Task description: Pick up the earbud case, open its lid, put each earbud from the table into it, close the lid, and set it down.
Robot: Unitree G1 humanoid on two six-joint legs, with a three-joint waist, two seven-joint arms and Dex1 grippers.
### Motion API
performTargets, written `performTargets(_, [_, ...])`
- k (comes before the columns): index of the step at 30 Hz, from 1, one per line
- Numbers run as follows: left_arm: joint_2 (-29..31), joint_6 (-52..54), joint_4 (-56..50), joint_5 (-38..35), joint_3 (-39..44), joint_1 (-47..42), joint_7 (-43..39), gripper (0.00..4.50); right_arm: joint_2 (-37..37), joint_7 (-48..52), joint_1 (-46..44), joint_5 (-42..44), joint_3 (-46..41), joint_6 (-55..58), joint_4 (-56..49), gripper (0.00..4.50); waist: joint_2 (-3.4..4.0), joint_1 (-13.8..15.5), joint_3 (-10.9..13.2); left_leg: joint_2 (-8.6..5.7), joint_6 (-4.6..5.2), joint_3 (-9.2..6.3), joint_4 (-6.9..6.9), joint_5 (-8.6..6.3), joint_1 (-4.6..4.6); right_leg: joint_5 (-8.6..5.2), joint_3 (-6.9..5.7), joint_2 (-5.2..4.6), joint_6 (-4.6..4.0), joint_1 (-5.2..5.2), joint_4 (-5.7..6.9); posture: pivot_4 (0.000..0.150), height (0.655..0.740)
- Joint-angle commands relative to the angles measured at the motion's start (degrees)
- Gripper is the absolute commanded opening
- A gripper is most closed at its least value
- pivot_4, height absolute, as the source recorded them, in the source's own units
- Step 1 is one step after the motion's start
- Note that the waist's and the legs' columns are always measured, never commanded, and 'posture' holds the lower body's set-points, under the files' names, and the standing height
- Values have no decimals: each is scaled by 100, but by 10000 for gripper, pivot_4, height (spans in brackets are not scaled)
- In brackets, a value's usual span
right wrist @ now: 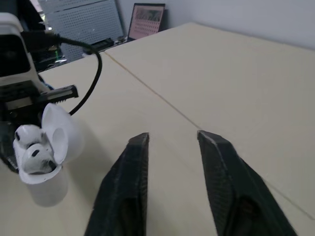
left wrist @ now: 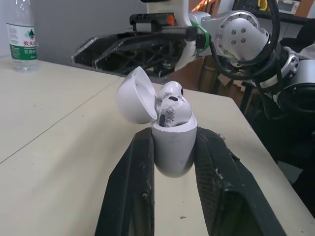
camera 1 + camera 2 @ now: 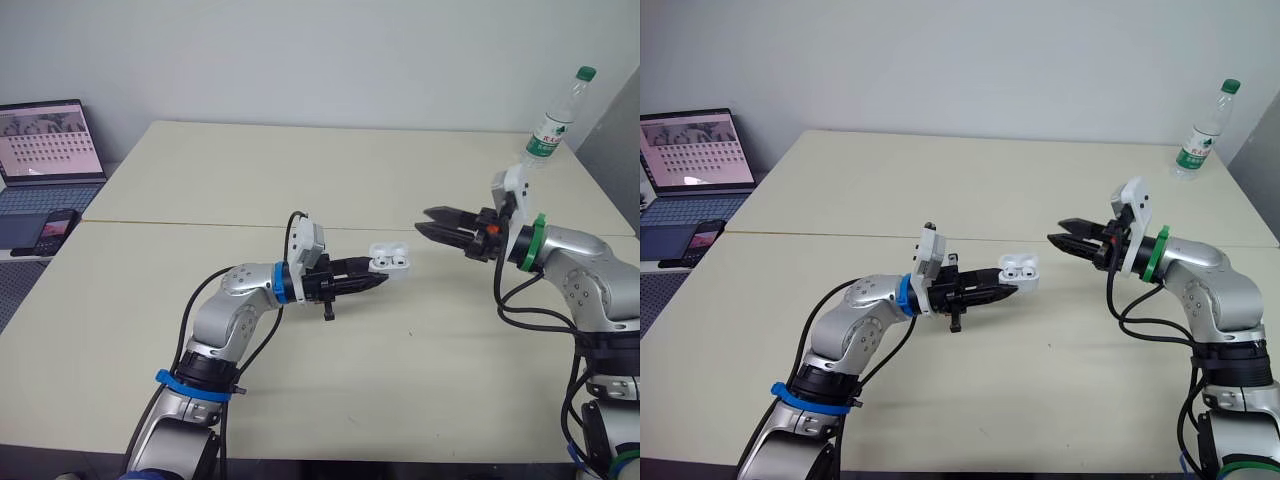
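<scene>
I see the earbud case point(image 3: 390, 258) near the middle of the worktop point(image 3: 300, 180), lifted clear of the surface and gripped by my left end effector point(image 3: 383, 279). Both earbuds point(image 2: 172, 105) sit in it. My right end effector point(image 3: 422, 220) hangs just to the case's right, pointing at it without touching. A bottle point(image 3: 556, 118) stands at the far right corner. Off the worktop's left edge sits a laptop point(image 3: 50, 140), with a phone point(image 3: 58, 225) just in front of it.

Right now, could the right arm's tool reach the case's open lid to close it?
Probably yes: the open right tool faces the earbud case lid across a gap, nothing between.
</scene>
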Motion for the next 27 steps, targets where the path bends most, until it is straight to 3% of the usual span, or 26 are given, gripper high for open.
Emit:
performTargets(1, [32,91,-262,-170,0,-122,-120,7595,-96,235,23,226,27,164,-390,1146,0,0,0,0,0,0,0,0,0,0,-1,0,0,0,0,1500,7362])
performTargets(17, [109,443,-364,-149,-18,-73,-162,7595,-451,843,364,1577,-193,1297,-1391,172,-2,1,1,0,0,-3,1,0,-1,0,-2,0,0,1,0,1500,7362])
performTargets(27, [118,1461,-512,22,-257,-20,559,7595,-465,5,813,947,-461,668,-1287,172,-6,1,3,-2,0,-4,1,0,0,-1,-1,0,2,1,0,1500,7362])
